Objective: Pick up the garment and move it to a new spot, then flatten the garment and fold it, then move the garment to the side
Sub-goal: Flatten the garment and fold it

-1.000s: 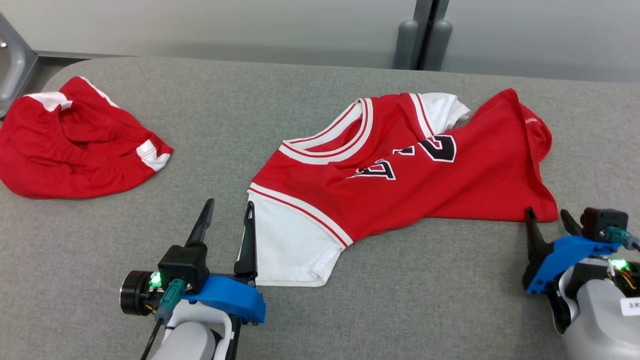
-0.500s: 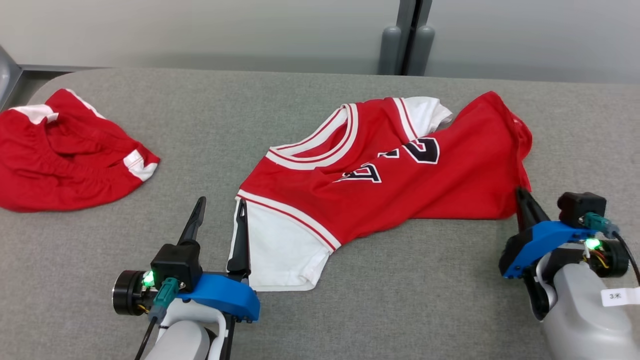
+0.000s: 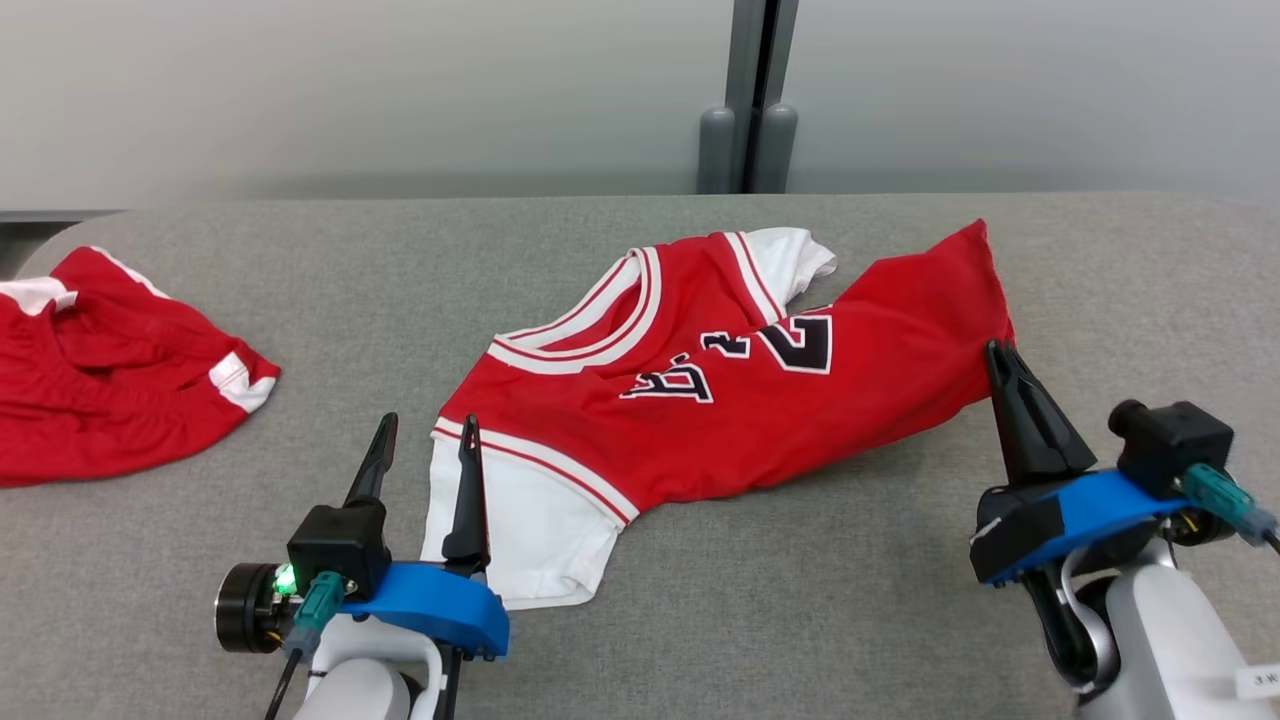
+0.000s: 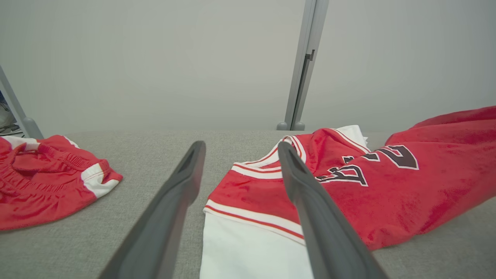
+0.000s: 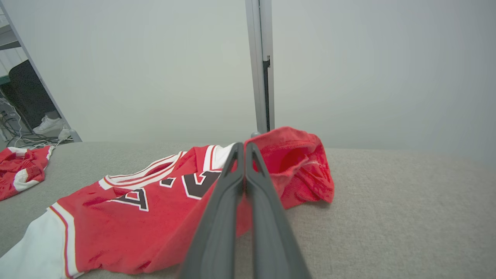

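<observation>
Dark fingers of the right gripper are clenched on the hem corner of the red jersey, holding it raised off the grey bench. The left gripper is spread wide, one finger over the jersey's white sleeve. Red shorts lie well apart, toward the bench's left end.

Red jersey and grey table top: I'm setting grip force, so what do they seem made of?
Red jersey: likely a thin synthetic knit, matte with a faint sheen; it drapes in soft folds and shows fine mesh grain up close. Grey table top: seemingly covered in a woven or felt-like fabric, matte, with a speckled weave.
</observation>
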Tool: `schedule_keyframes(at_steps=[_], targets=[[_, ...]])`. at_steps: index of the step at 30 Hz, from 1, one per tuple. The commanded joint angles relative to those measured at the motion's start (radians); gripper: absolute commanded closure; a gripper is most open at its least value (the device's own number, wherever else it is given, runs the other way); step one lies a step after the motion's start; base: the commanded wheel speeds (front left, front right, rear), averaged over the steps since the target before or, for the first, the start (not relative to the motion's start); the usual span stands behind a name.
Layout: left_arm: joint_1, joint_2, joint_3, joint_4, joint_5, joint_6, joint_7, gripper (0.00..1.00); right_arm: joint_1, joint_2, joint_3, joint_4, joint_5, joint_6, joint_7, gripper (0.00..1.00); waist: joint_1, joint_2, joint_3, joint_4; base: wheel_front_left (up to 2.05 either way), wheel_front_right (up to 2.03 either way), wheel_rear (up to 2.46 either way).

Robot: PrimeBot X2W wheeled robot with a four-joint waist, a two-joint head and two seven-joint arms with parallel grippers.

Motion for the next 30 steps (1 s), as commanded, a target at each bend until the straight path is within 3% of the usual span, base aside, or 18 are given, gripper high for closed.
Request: schedule_keyframes(at_steps=[1,9,16,23,30], targets=[[0.013,0.008,0.003,-0.003,-0.004,0.006,0.000,0.00,0.040,0.002,0.003,-0.064,0.002,0.000,0.023,1.00,0.0001,0.0000,-0.011,-0.009,0.00,0.00,0.00],[0.021,0.008,0.000,-0.011,-0.013,0.009,0.000,0.00,0.206,0.020,0.019,-0.503,-0.018,0.000,0.184,1.00,0.0001,0.0000,-0.043,-0.028,0.00,0.00,0.00],[0.018,0.009,-0.001,-0.022,-0.018,0.013,-0.006,0.00,0.266,0.027,0.049,-0.703,-0.040,0.000,0.274,1.00,0.0001,0.0000,-0.040,-0.014,0.00,0.00,0.00],[-0.007,0.004,-0.005,-0.030,-0.018,0.012,-0.012,0.00,0.203,0.008,0.007,-0.649,-0.023,0.000,0.326,1.00,0.0001,0.0000,0.013,0.029,0.00,0.00,0.00],[-0.048,-0.012,-0.016,-0.020,-0.009,0.002,-0.022,0.00,-0.012,-0.086,-0.038,-0.352,-0.001,0.000,0.312,1.00,0.0001,0.0000,0.100,0.087,0.00,0.00,0.00]])
